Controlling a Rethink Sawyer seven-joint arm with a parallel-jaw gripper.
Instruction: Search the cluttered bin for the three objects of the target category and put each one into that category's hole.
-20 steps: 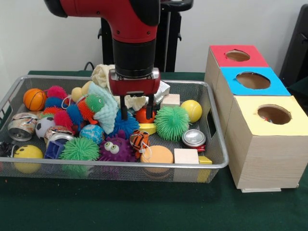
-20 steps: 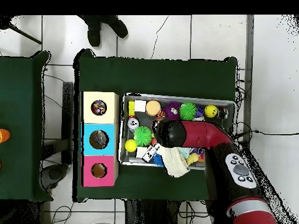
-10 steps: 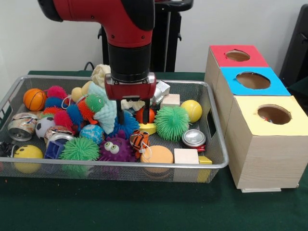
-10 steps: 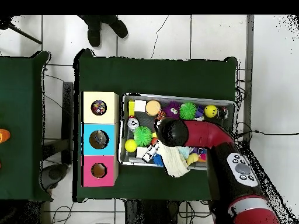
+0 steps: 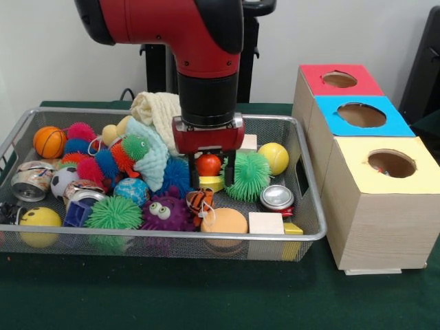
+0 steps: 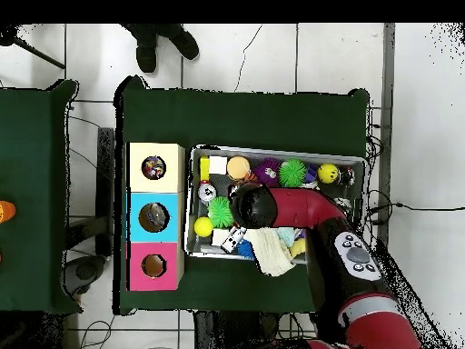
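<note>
The silver wire mesh bin [image 5: 172, 236] holds a heap of toys. The orange tiger-striped toy [image 5: 201, 200] with a white string loop lies near the bin's front, next to a purple googly-eyed ball [image 5: 165, 213]. My gripper [image 5: 211, 176] hangs open just behind and above the tiger toy. Its fingers [image 5: 194, 179] are in front of and above a red-orange ball [image 5: 208, 165] without closing on it. In the overhead view the arm [image 6: 257, 205] covers the gripper and the bin's middle [image 6: 272, 150].
Three wooden boxes stand beside the bin, with red [image 5: 339, 80], blue [image 5: 361, 115] and yellow [image 5: 390, 164] holed tops. In the bin lie green spiky balls [image 5: 246, 176], a yellow ball [image 5: 274, 157], cans [image 5: 277, 197], wooden blocks [image 5: 266, 223], a teal cloth [image 5: 152, 157] and an orange basketball [image 5: 49, 141].
My gripper has moved to the right in the front view and dropped a little. It is now in front of and above the red-orange ball. It stays open.
</note>
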